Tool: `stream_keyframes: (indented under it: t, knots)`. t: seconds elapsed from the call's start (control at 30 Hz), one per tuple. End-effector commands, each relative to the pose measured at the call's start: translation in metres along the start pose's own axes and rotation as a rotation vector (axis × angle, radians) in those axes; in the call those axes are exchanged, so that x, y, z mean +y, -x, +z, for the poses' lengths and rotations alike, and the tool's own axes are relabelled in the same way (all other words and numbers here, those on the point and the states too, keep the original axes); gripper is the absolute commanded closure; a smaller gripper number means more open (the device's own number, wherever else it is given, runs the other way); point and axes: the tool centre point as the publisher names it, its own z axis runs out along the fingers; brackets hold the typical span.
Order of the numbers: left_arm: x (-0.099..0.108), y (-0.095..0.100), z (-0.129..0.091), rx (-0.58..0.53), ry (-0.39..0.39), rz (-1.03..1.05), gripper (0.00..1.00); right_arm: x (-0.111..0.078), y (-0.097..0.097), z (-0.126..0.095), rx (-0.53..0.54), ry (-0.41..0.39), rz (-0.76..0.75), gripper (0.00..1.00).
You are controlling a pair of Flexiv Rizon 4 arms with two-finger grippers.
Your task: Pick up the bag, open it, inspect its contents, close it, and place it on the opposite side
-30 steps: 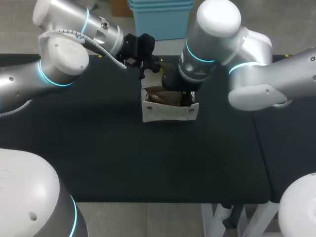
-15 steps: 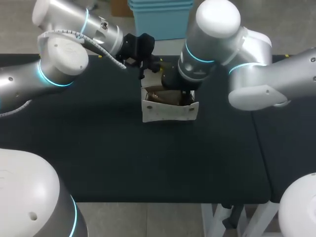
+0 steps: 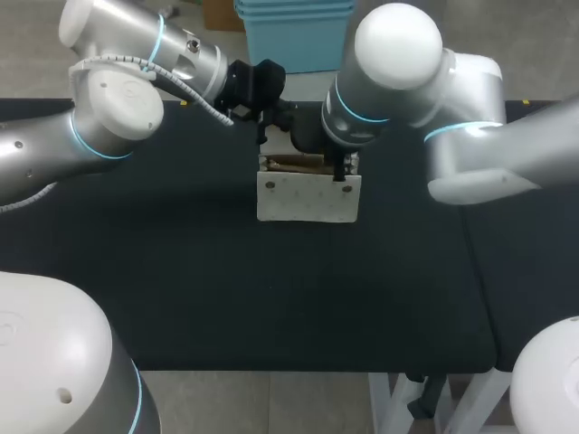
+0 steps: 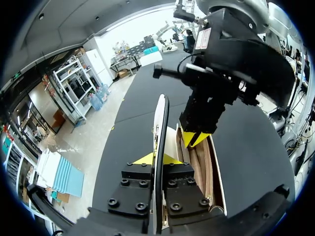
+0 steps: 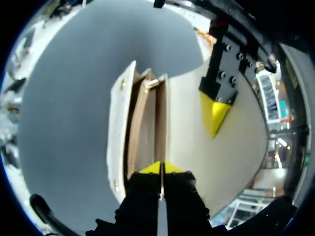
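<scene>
R gripper point(image 5: 160, 168): yellow tips pressed nearly together, pinching one thin wall of the bag point(image 3: 308, 197) at its top rim. Brown lining lies on one side of that wall, a broad white panel on the other.
L gripper point(image 4: 156, 158): tips closed on a thin white panel w/ dark edge at the bag's far side. The panel stands upright between the fingers. R gripper's tips are just ahead, at the bag's mouth.
Bag: upper middle of head view, upright, white front face toward cam. Mouth is a narrow slit w/ brown inside. Can't tell if its base touches the table point(image 3: 271, 289).
Arms: L arm point(image 3: 109, 117) comes in from upper left, R arm point(image 3: 398, 72) from upper right. Their wrists meet over the bag and hide its far rim.
Near room: wide stretch of black top runs from the bag's front to the near edge, low in frame.
Sides: black surface on both sides of the bag. A seam to a second top sits at right of frame.
Far edge: just behind the grippers, near the bag; little room there.
</scene>
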Motion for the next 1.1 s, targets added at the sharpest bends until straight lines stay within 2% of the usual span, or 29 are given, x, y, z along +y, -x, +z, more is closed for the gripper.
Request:
stream_keyframes:
  t: [0.03, 0.27, 0.4, 0.6, 0.8, 0.93, 1.1]
  knots:
    - [-0.004, -0.001, -0.004, -0.003, -0.004, -0.003, 1.0, -0.007, -0.003, -0.049, -0.091, -0.01, 0.001, 1.0]
    - [-0.011, -0.008, -0.011, 0.021, -0.045, -0.008, 1.0, -0.014, -0.006, -0.087, -0.167, -0.035, 0.015, 1.0]
    - [-0.003, -0.007, -0.005, 0.036, -0.052, -0.051, 1.0, -0.014, -0.015, -0.099, -0.178, -0.046, 0.018, 1.0]
    - [0.017, -0.002, 0.017, 0.058, -0.036, -0.07, 1.0, -0.011, -0.027, -0.107, -0.178, -0.036, 0.012, 1.0]
    - [0.033, -0.005, 0.032, -0.001, -0.064, 0.069, 1.0, -0.01, -0.04, -0.094, -0.173, -0.027, 0.019, 1.0]
    - [0.04, -0.011, 0.032, -0.025, -0.108, 0.136, 1.0, -0.008, -0.048, -0.083, -0.16, -0.022, 0.033, 1.0]
    - [0.042, -0.018, 0.031, -0.067, -0.104, 0.205, 1.0, -0.001, -0.058, -0.072, -0.102, -0.017, 0.045, 1.0]
